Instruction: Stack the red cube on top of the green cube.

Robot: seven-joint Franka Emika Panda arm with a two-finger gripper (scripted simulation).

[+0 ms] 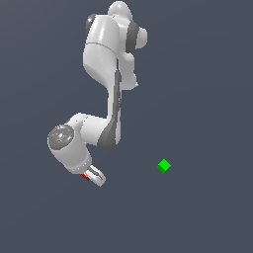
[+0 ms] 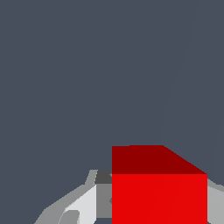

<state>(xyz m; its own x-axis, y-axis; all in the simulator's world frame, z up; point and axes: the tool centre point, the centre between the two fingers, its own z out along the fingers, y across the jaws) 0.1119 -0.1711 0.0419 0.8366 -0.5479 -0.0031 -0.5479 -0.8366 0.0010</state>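
The gripper point(image 1: 94, 176) pinches the red cube point(image 1: 86, 176) between its fingers. The green cube point(image 1: 164, 166) lies well apart, toward the exterior view's right, so the carry must go that way.

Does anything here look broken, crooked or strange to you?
Nothing stands out. The tiny bright red cube sits between the fingers of the white robot gripper, and the tiny bright green cube lies apart on the plain grey floor, undamaged.

Glossy white arm point(image 1: 101, 47); matt, smooth red cube point(image 2: 159, 199) and green cube point(image 1: 164, 166).
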